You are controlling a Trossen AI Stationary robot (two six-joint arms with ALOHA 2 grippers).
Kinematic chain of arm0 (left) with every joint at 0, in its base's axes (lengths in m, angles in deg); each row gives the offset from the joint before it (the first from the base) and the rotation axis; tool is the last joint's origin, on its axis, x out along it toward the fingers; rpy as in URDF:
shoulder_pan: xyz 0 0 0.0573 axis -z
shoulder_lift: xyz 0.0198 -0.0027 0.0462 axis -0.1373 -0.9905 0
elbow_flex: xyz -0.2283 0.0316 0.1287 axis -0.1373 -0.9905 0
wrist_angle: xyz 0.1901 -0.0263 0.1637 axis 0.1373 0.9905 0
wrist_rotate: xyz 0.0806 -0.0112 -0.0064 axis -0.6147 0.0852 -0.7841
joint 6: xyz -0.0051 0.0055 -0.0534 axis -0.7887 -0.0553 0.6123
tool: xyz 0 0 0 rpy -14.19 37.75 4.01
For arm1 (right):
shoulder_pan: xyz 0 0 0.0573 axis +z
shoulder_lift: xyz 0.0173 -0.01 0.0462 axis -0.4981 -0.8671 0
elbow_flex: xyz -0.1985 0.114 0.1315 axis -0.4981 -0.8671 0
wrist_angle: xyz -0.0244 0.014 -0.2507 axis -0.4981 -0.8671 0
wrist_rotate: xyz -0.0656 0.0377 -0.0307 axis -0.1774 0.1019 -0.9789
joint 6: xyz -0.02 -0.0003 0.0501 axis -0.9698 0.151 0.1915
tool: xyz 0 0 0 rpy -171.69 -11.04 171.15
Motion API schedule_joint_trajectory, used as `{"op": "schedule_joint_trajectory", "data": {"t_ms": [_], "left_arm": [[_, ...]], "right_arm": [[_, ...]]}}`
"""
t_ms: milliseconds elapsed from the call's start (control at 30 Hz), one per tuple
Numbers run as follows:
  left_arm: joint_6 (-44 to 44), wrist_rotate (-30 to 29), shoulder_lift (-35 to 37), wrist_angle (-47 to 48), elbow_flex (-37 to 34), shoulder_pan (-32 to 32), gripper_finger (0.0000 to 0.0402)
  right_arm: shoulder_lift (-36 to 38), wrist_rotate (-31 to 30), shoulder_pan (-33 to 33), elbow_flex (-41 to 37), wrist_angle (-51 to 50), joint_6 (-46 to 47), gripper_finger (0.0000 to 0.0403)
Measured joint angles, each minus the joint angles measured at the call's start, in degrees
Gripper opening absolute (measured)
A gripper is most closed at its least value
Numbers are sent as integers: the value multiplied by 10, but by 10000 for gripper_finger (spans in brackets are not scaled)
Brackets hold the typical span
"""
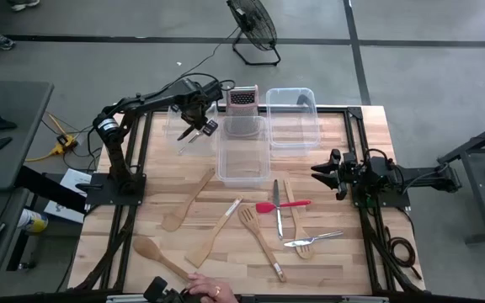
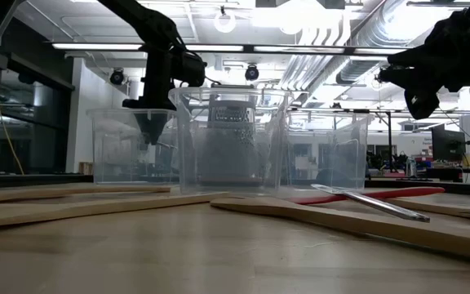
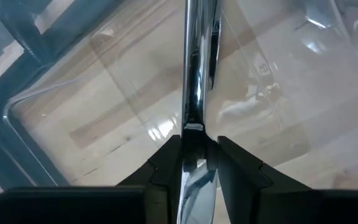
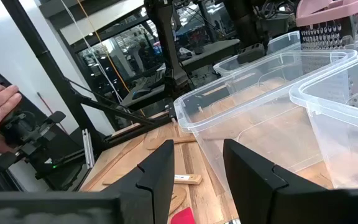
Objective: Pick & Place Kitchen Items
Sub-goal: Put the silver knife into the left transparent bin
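My left gripper hangs over the far-left clear bin, fingers pointing down, shut on a silver metal utensil; knife or fork, I cannot tell. On the table lie pale wooden spatulas, a wooden fork, a red-headed spatula, two silver knives. My right gripper waits open above the table's right side, touching nothing. My left gripper pinches the silver utensil's shaft between its two fingers, coming from above. The utensil runs along the fingers and sticks out past their tips. It is lifted clear, above the bin's floor.
Two more clear bins stand at mid-table and far right, with an upright grater behind the middle one. A person's hand rests at the near edge. Metal frame rails border the table.
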Motion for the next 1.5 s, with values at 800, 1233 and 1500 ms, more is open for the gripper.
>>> {"op": "schedule_joint_trajectory", "data": {"t_ms": [800,1233,1500], "left_arm": [[-41,-2,84,0,0,11,117],[-35,-27,209,-4,0,54,117],[-26,-29,282,-67,-47,102,117]], "right_arm": [[0,0,0,0,0,0,130],[0,0,0,0,0,0,130],[0,0,0,0,0,0,130]]}}
